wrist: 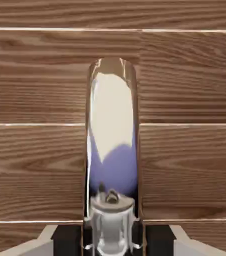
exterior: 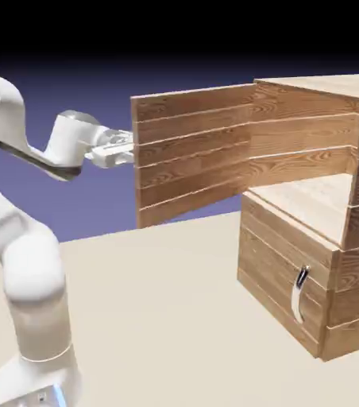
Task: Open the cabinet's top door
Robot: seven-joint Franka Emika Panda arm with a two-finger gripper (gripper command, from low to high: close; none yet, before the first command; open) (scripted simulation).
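The claw [exterior: 132,150] is pinching the top door's [exterior: 194,151] shiny handle [wrist: 112,145], and the door is swung wide open toward nine o'clock from the cabinet [exterior: 310,238].

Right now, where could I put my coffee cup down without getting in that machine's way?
The beige table is bare between the arm's base and the cabinet. The shelf top behind the swung-out top door is free too. It is crowded at the door's outer edge, where the gripper grips the handle.
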